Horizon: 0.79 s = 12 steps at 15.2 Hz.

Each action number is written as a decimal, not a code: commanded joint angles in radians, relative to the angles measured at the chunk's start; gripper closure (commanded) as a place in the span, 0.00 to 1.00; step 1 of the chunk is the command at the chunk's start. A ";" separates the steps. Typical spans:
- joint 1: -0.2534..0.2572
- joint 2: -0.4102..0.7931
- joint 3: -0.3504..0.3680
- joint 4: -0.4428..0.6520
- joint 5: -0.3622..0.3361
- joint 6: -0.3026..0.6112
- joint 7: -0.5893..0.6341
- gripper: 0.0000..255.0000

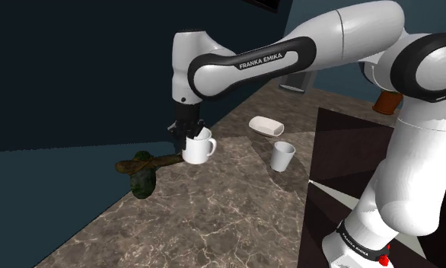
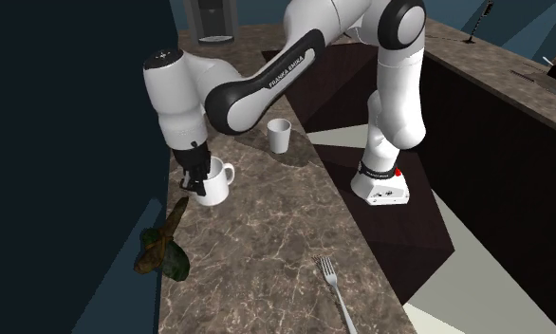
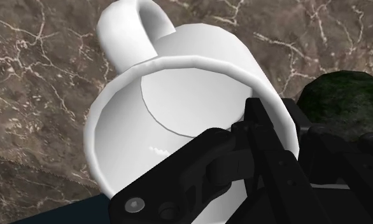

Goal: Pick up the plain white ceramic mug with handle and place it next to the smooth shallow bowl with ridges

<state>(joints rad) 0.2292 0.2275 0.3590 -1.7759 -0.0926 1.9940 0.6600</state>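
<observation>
The gripper [image 2: 193, 176] clasped the mug [image 2: 215, 188] by the wall-side edge of the counter [image 2: 267, 220]. A fork [image 2: 335, 289] lay near the opposite edge.

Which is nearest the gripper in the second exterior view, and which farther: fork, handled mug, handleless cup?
1. handled mug, clasped at its rim by the gripper.
2. handleless cup, farther up the counter.
3. fork, near the view's bottom edge.

A brown, white-veined marble counter [image 1: 214, 217] bears a white mug [image 1: 199, 149], its wall clasped by the claw [image 1: 189, 138]. A dark green, mossy branch [image 1: 141, 169] lies just beside the claw. A handleless white cup [image 1: 283, 155] and a shallow white bowl [image 1: 268, 126] sit farther from it, a fork [image 2: 335, 285] well apart.
</observation>
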 commanded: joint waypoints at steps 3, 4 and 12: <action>0.000 -0.016 0.002 0.035 0.007 -0.050 -0.004 1.00; 0.000 -0.018 0.003 0.046 0.009 -0.063 -0.005 1.00; -0.102 -0.073 -0.057 -0.009 0.039 -0.054 -0.173 1.00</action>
<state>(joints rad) 0.1412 0.1568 0.3112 -1.7835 -0.0556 1.9382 0.5127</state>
